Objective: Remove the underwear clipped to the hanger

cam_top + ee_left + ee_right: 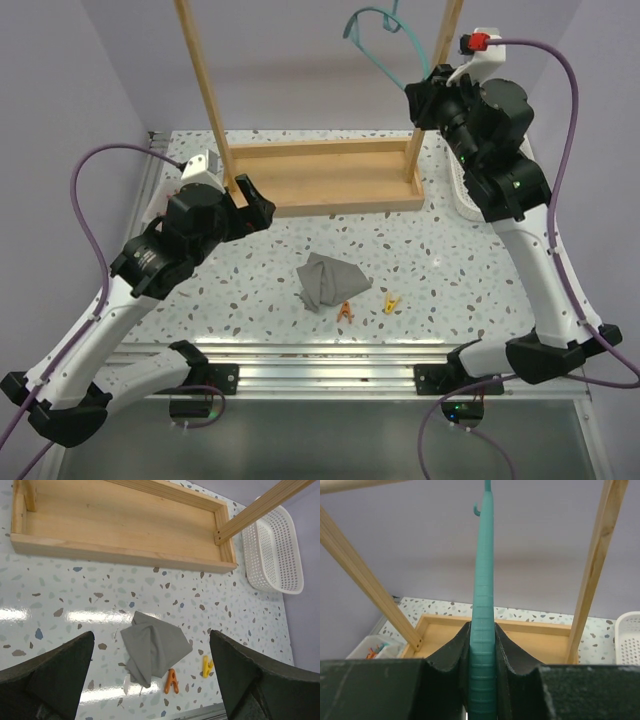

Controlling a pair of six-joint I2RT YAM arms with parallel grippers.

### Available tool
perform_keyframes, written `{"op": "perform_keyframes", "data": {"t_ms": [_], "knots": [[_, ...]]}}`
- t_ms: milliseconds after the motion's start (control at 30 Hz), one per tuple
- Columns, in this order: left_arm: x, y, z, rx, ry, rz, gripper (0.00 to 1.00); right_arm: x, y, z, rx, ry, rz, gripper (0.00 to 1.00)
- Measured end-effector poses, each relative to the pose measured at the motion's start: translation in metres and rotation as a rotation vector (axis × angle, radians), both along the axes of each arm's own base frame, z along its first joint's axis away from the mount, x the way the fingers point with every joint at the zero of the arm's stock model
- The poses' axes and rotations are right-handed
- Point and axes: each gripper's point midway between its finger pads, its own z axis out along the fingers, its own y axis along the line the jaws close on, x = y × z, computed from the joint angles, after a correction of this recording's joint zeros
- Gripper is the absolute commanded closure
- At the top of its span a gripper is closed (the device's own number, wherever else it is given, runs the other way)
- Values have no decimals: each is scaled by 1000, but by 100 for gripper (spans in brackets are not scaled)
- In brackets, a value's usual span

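On the speckled table (260, 270), under lilac walls (300, 70), underwear (328, 280) lies; left jaws apart, right jaws clamp hanger (482, 605).

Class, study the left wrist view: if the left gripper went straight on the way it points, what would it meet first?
Probably the underwear, lying on the table centred ahead of the open left gripper; depth is unclear.

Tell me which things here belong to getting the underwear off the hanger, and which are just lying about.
Job in hand: small grey soft-fabric underwear, crumpled, off the hanger; thin teal plastic hanger, clamped in the right gripper; orange plastic clip; yellow plastic clip.
Just lying about: tall wooden frame; white perforated plastic basket.
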Motion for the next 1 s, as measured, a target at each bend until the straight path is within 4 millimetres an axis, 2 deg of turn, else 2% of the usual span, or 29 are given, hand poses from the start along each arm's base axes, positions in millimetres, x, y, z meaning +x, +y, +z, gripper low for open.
{"op": "perform_keyframes", "data": {"t_ms": [167, 333, 467, 633, 667, 700, 733, 767, 800, 900, 1000], "knots": [[-7, 2, -4, -17, 3, -10, 0, 29, -5, 12, 13, -11, -29, 100], [-6, 0, -8, -18, 15, -11, 0, 51, -4, -9, 0, 43, -32, 100], [-5, -2, -10, -12, 23, -11, 0, 61, 0, -27, -10, 90, -20, 100], [-2, -3, -14, -4, 33, -11, 0, 63, 0, -30, -6, 98, -20, 100], [-2, -3, -14, -3, 34, -10, 0, 63, 0, -31, -6, 99, -19, 96], [-2, -3, -15, -2, 35, -10, 0, 63, 0, -31, -5, 99, -18, 70], [-2, -3, -15, -3, 35, -10, 0, 63, 0, -33, -3, 104, -17, 53], [-2, -3, -15, -3, 35, -10, 0, 62, 0, -34, 2, 109, -17, 41], [-2, -3, -15, -2, 34, -10, 0, 60, -1, -34, 3, 111, -15, 21], [-2, -3, -15, -2, 35, -10, 0, 51, -3, -31, 9, 109, -11, 3], [-2, -4, -15, -2, 36, -10, 0, 27, -14, -25, 19, 99, -25, 1]]}}
